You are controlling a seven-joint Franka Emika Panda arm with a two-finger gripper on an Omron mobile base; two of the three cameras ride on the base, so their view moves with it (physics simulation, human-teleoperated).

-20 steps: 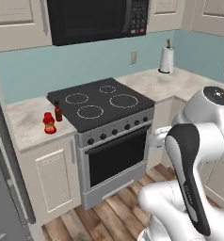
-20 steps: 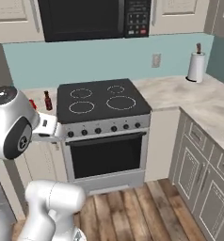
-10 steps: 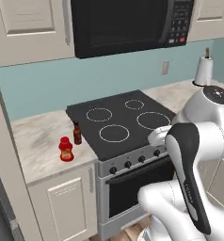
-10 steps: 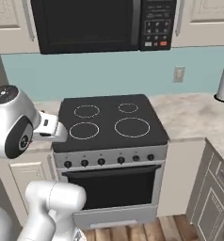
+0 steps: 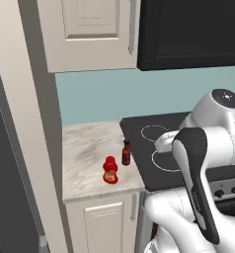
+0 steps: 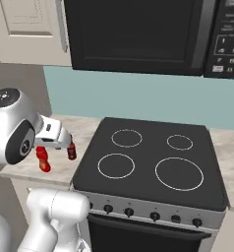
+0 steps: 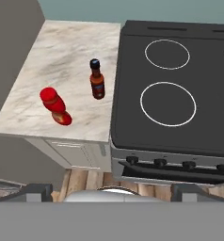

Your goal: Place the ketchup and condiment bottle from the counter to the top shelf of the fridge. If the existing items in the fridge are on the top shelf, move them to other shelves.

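Now hovering high over the counter (image 7: 62,52), looking down on it, with the gripper (image 7: 115,191) spread wide, fingers (image 7: 38,190) far apart at the bottom of the hand view, clamping nothing and touching nothing.

Seeing both bottles standing upright on the counter's front half, well below the hand. Finding the ketchup (image 7: 55,106) near the front edge, at about 8 o'clock from the bottle (image 7: 97,80) in the hand view, near it but not touching. Finding the bottle itself just beside the stovetop (image 7: 170,84), which is lying at its 3 o'clock, with a narrow strip of stone showing between them.

Seeing the same pair from the left base view: ketchup (image 5: 110,170) at roughly 7 o'clock from the bottle (image 5: 126,152), both resting on the pale slab (image 5: 85,143), the stove to the 3 o'clock side. Catching the fridge (image 5: 3,188) as a dark grey mass at the 9 o'clock edge of that view, parted from the counter by a beige panel (image 5: 45,148); not being able to tell its shelves from here.

Seeing from the right base view the ketchup (image 6: 43,159) and bottle (image 6: 71,151) partly behind the arm's white wrist (image 6: 52,138), at 9 o'clock from the stove (image 6: 148,162).
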